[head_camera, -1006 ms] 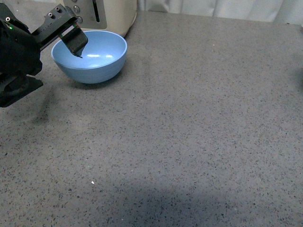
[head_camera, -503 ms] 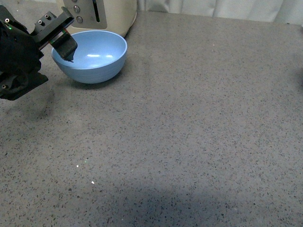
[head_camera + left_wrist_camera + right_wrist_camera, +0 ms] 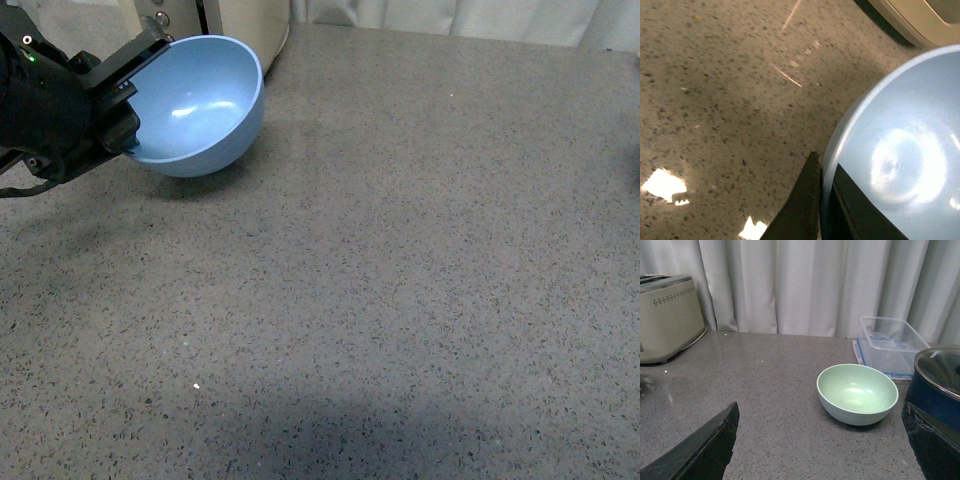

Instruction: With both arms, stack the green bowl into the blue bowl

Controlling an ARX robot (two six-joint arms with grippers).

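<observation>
Clamping the rim of the light sky-blue round plastic bowl [image 3: 195, 105] between the left fingers [image 3: 799, 210], tipped it steeply from level rest on the speckled grey worktop [image 3: 400, 300] half a second before. Left the pale mint-green round bowl [image 3: 857, 392] upright ahead of wide-open right fingers [image 3: 700, 450], not yet stacked.

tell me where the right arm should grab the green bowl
By the rim. The green bowl sits upright, mouth open, and looks too wide to span, so come down from above and pinch the thin wall on the side facing the arm; the clear container and dark pot crowd the rest.
</observation>
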